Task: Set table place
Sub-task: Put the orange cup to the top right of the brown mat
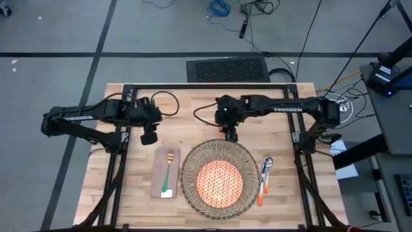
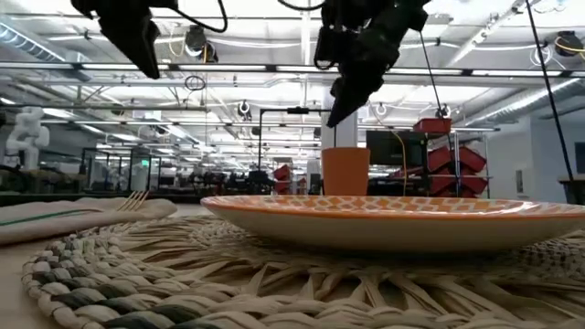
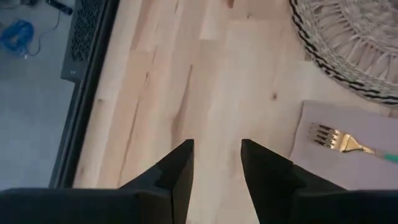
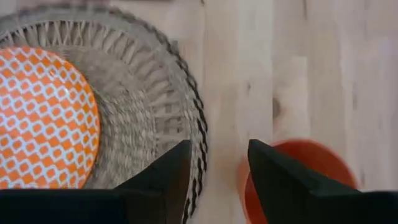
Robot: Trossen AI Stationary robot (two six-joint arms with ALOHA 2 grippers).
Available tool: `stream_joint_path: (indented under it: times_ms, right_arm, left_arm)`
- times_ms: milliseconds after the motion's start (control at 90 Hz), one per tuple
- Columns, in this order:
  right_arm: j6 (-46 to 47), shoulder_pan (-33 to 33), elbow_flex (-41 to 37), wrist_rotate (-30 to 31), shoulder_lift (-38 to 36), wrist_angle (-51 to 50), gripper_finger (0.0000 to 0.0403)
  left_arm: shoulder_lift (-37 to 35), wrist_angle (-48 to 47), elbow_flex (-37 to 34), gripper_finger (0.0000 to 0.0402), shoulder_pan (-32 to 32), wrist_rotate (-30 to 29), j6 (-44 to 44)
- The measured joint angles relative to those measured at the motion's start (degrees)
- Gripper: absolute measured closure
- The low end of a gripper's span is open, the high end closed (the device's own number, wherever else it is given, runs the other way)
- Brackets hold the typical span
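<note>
So, quick rundown of the setup:

Surface: light butcher-block table (image 1: pixel 135 200) on a black frame, grain running left-to-right in the high view.
Room: grey floor with dark tape lines, a black floor grate (image 1: pixel 227 69) past the far edge and loose cables (image 1: pixel 219 9) beyond it. The low view looks into a big open shop with ceiling lights, racks and monitors.
Placemat: round wicker placemat (image 1: pixel 190 162) in the near-centre of the table, with the orange-patterned plate (image 1: pixel 219 182) sitting in its middle.
Napkin: beige napkin (image 1: pixel 157 173) at 9 o'clock of the mat, just beside it, long axis running near-to-far.
Fork: green-handled fork (image 1: pixel 168 171) lying on the napkin along that same axis, gold tines toward the far edge, handle toward the near edge.
Spoon: orange-handled spoon (image 1: pixel 264 179) at 3 o'clock of the mat, bowl toward the far edge, handle toward the near edge, slightly slanted.
Cup: small orange cup (image 2: pixel 345 171) upright on the wood at 12 o'clock of the mat, just off its rim.
Right gripper (image 4: pixel 216 163): directly above the cup, fingers spread apart, nothing between them.
Left gripper (image 3: pixel 217 163): over bare wood at roughly 11 o'clock of the napkin, fingers parted, empty.
</note>
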Motion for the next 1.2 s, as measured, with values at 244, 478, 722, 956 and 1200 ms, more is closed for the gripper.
stream_joint_path:
  times_ms: [244,478,722,956,1200]
  right_arm:
    - [0.51,-0.29,0.0,0.15,0.22,-2.27,0.0255]
    - [0.63,-2.01,-0.02,0.46,0.66,-3.64,0.0255]
    - [0.56,-3.51,-0.02,0.68,4.08,-5.69,0.0255]
    - [-1.48,-3.82,-0.04,5.11,6.41,-8.69,0.0304]
    - [-1.34,-2.82,-0.02,5.56,6.21,-12.03,0.0395]
  left_arm:
    - [-1.16,2.46,-0.52,0.0281,-1.69,-0.01,-0.42]
    - [-1.13,4.86,-0.52,0.0281,-3.45,-0.01,-0.17]
    - [-1.12,5.09,-0.52,0.0281,-5.29,-0.03,-1.42]
    - [-1.12,5.13,-0.52,0.0281,-6.73,-0.03,-1.51]
    - [-1.1,5.13,-0.52,0.0281,-7.51,-0.07,-1.51]
